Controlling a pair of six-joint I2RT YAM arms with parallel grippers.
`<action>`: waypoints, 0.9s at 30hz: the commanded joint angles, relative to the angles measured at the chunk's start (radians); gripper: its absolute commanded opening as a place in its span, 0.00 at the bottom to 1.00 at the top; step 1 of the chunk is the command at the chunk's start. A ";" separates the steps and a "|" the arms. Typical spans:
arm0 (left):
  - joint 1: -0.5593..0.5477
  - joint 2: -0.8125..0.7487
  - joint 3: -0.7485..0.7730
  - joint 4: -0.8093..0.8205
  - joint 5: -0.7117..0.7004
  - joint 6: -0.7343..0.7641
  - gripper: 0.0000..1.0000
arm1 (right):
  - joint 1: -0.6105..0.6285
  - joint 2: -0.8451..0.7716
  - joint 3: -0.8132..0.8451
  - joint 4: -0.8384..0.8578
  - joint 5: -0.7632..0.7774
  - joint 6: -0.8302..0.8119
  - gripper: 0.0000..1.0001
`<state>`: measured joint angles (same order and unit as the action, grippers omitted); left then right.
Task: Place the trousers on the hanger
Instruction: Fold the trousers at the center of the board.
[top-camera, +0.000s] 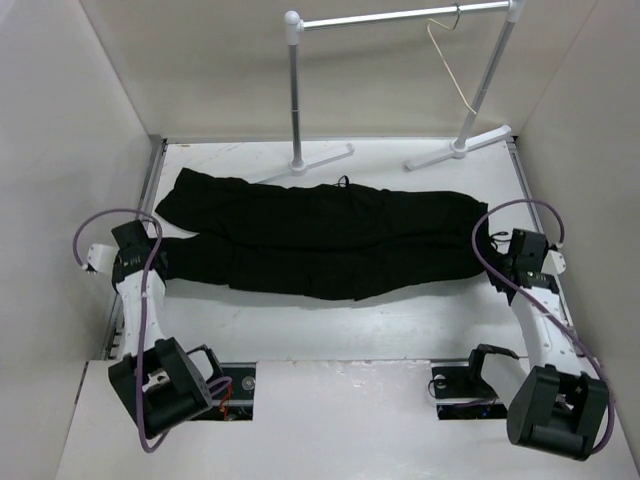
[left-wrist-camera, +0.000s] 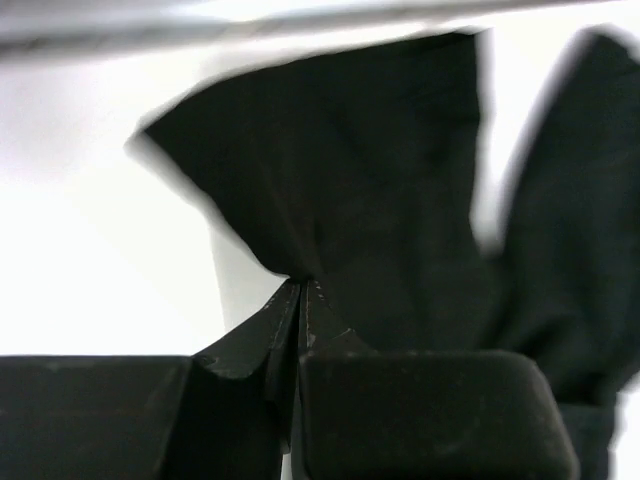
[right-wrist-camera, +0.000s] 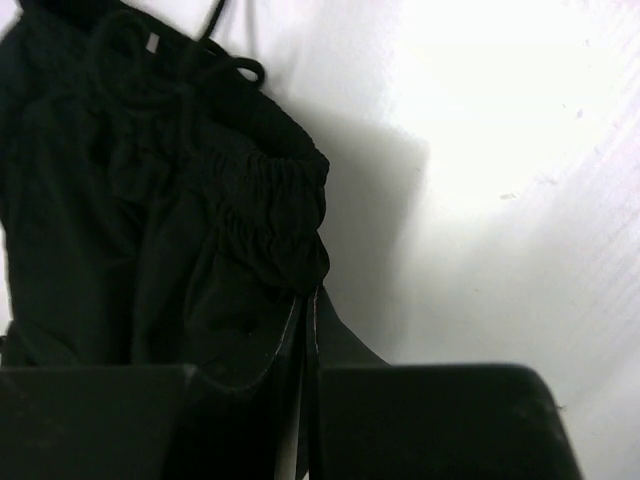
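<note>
The black trousers (top-camera: 330, 235) lie flat across the table, leg ends at the left and waist at the right. My left gripper (top-camera: 165, 258) is shut on the end of the near leg; the left wrist view shows its tips (left-wrist-camera: 300, 283) pinching a fold of the trousers (left-wrist-camera: 380, 180). My right gripper (top-camera: 490, 255) is shut on the waist; the right wrist view shows its tips (right-wrist-camera: 308, 292) closed on the gathered waistband of the trousers (right-wrist-camera: 270, 210), with the drawstring (right-wrist-camera: 235, 68) beyond. The cream hanger (top-camera: 450, 65) hangs from the rail at the back right, apart from the trousers.
A white-and-silver rail stand (top-camera: 400, 15) stands at the back, its two feet (top-camera: 320, 160) on the table just behind the trousers. White walls enclose the table (top-camera: 330, 320) on the left, right and back. Both arm bases sit at the near edge.
</note>
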<state>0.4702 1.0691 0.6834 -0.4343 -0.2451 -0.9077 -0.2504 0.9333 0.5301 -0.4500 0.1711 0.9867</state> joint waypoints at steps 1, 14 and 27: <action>-0.027 0.040 0.142 0.006 -0.059 -0.011 0.00 | -0.010 0.028 0.123 -0.021 0.070 -0.007 0.07; -0.192 0.420 0.677 0.028 -0.126 0.075 0.00 | 0.001 0.378 0.519 0.037 0.044 -0.063 0.08; -0.284 1.001 1.306 0.031 -0.134 0.219 0.00 | 0.007 0.866 0.962 0.037 -0.067 -0.079 0.10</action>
<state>0.1890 2.0125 1.8629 -0.4423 -0.2943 -0.7506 -0.2302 1.7405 1.3968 -0.4675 0.0662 0.9337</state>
